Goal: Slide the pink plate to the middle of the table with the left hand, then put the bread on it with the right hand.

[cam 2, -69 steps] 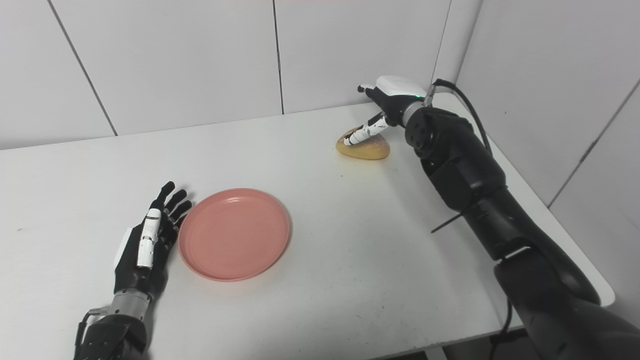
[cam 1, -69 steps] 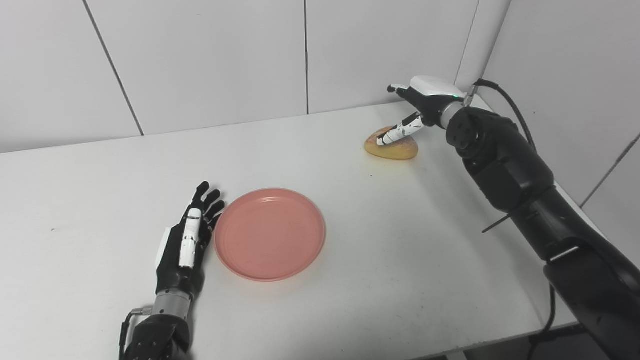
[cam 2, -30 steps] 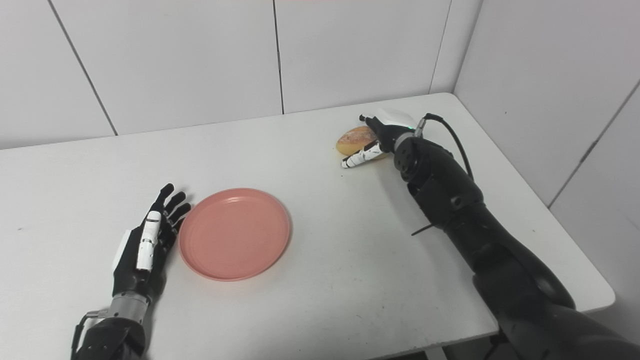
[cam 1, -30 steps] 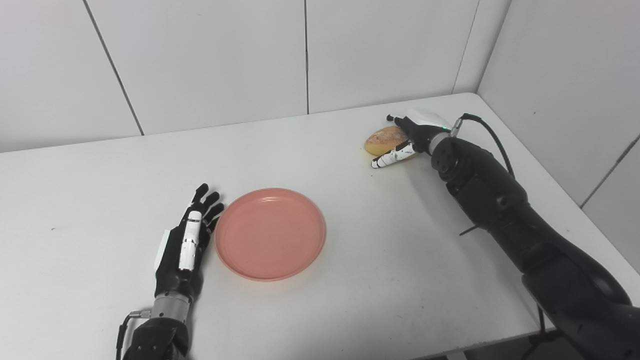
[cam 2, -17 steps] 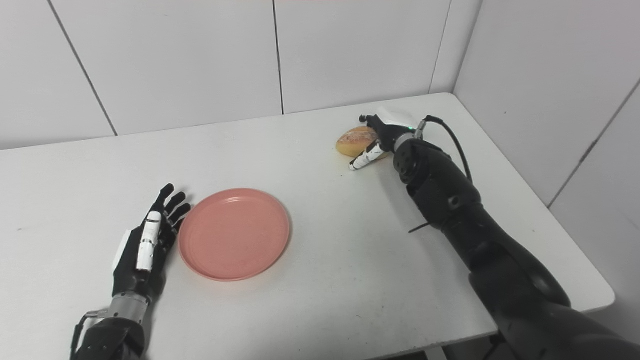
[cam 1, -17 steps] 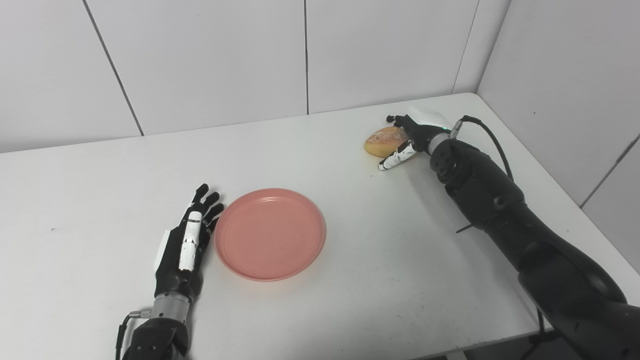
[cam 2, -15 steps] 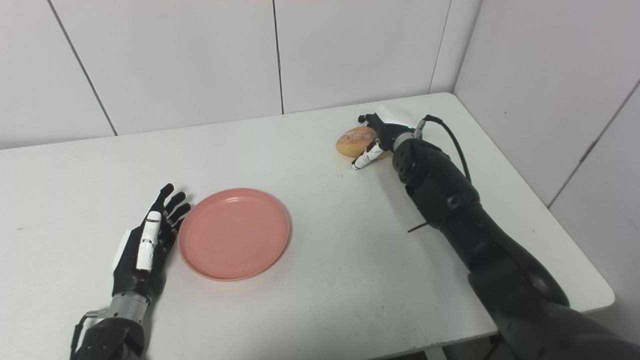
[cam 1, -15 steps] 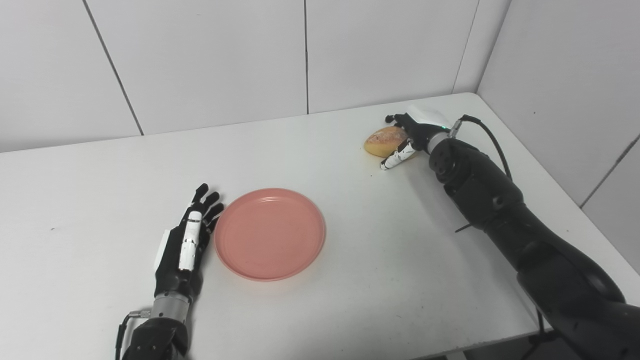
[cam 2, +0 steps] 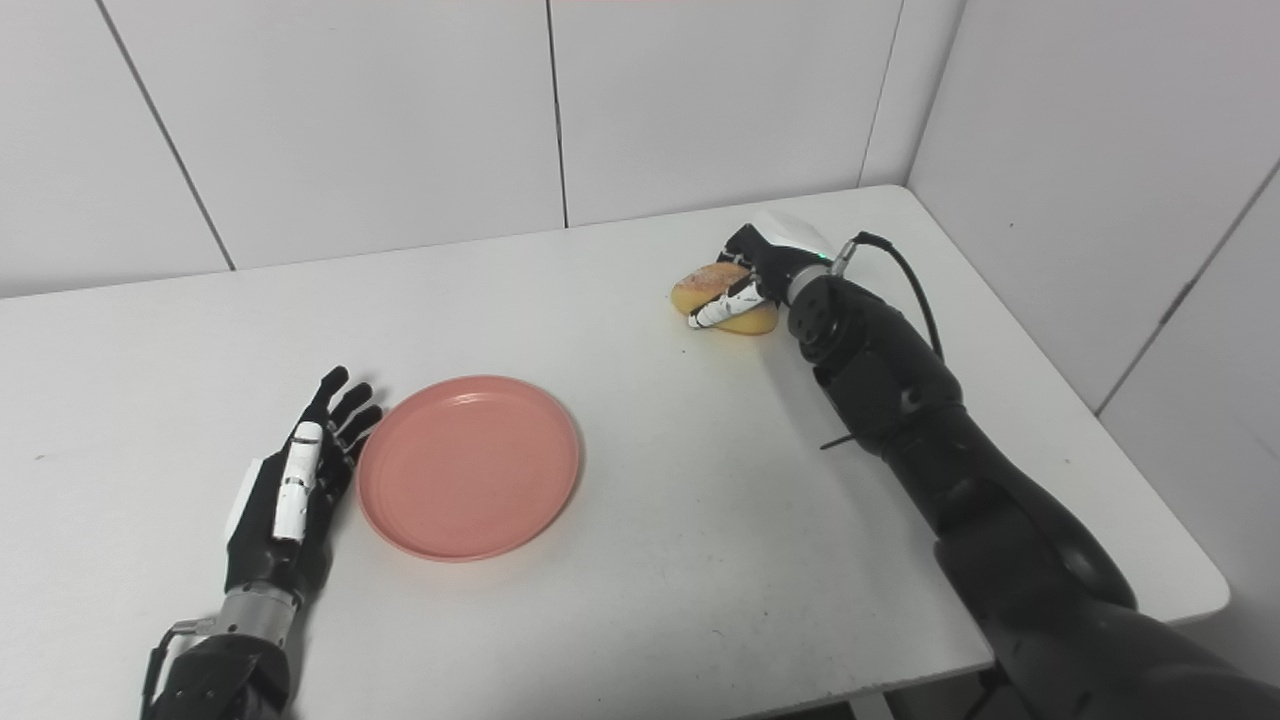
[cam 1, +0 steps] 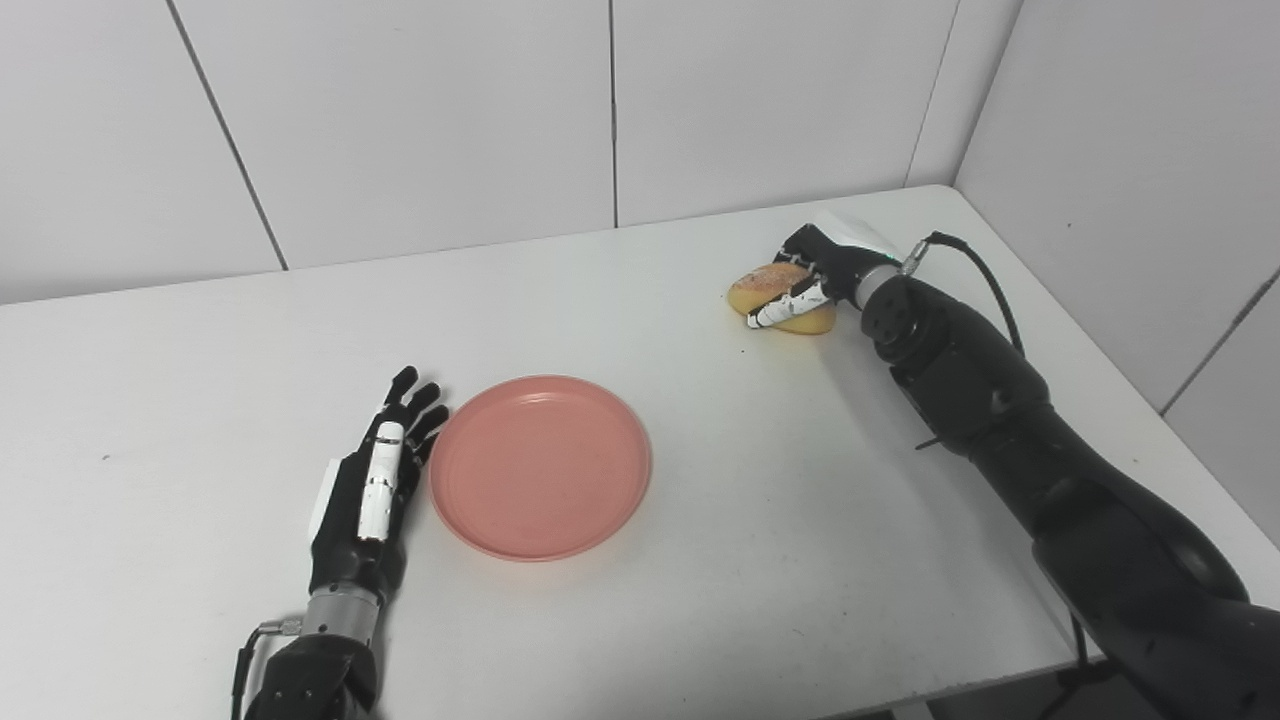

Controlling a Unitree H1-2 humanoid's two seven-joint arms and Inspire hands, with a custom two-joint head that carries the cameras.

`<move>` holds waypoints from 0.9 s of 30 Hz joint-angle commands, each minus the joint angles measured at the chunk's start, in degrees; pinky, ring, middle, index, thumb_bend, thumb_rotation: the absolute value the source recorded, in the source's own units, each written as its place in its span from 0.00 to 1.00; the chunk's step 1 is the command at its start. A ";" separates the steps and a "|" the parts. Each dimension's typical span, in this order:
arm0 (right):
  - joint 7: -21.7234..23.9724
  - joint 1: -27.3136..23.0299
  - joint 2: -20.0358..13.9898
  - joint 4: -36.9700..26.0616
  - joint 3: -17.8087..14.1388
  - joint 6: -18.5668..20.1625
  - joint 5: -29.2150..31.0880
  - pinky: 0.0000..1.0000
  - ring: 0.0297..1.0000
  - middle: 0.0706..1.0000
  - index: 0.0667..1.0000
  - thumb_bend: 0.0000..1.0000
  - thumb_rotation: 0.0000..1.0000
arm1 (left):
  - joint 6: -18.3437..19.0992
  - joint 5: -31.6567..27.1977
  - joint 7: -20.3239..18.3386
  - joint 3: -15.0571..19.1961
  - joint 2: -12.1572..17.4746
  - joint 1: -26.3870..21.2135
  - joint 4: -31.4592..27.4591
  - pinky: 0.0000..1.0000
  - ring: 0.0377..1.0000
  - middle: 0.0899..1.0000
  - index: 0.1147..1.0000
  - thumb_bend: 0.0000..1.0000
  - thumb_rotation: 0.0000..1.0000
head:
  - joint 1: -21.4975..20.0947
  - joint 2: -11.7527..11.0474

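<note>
The right hand [cam 1: 815, 277] is clamped on the bread [cam 1: 775, 297] at the far right of the counter [cam 1: 800, 520]. The plate [cam 1: 540, 465] lies well apart, near and left of the bread, so the carry runs that way. The left hand [cam 1: 370, 490] lies flat, fingers apart, just left of the plate.

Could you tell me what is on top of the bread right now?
The right hand lies over the bread, its fingers curled across the top and front. Only the loaf's left end and lower edge show; the rest is covered.
</note>
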 commanded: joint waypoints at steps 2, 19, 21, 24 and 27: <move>-1.18 -2.58 -0.24 -0.74 -1.10 -2.44 1.07 0.35 0.39 0.41 0.45 0.47 0.27 | -0.10 0.01 0.00 0.00 -0.08 -1.06 0.55 0.88 0.89 0.91 0.91 0.37 1.00 | 0.10 -0.10; 2.93 3.37 -2.19 -24.43 -5.22 2.67 3.02 0.30 0.33 0.37 0.41 0.48 0.18 | -0.44 1.97 1.82 -1.03 -1.23 -1.51 1.62 0.87 0.89 0.91 0.91 0.36 1.00 | 3.45 -0.53; 4.27 3.65 -2.02 -27.69 -5.07 3.69 2.97 0.31 0.35 0.38 0.42 0.48 0.19 | -0.49 2.30 2.22 -1.03 -1.53 -1.53 1.79 0.87 0.89 0.91 0.91 0.35 1.00 | 4.06 -0.48; 6.09 4.08 -1.45 -32.63 -4.59 4.61 2.71 0.31 0.36 0.40 0.43 0.49 0.19 | -0.45 2.65 2.65 -1.23 -1.96 -1.49 1.59 0.88 0.90 0.92 0.92 0.35 1.00 | 4.81 -0.39; 7.88 4.49 -0.62 -37.68 -3.70 4.43 2.61 0.32 0.36 0.41 0.44 0.48 0.15 | -0.56 3.05 3.32 -1.46 -2.68 -1.33 1.23 0.88 0.90 0.92 0.92 0.34 1.00 | 6.34 -0.02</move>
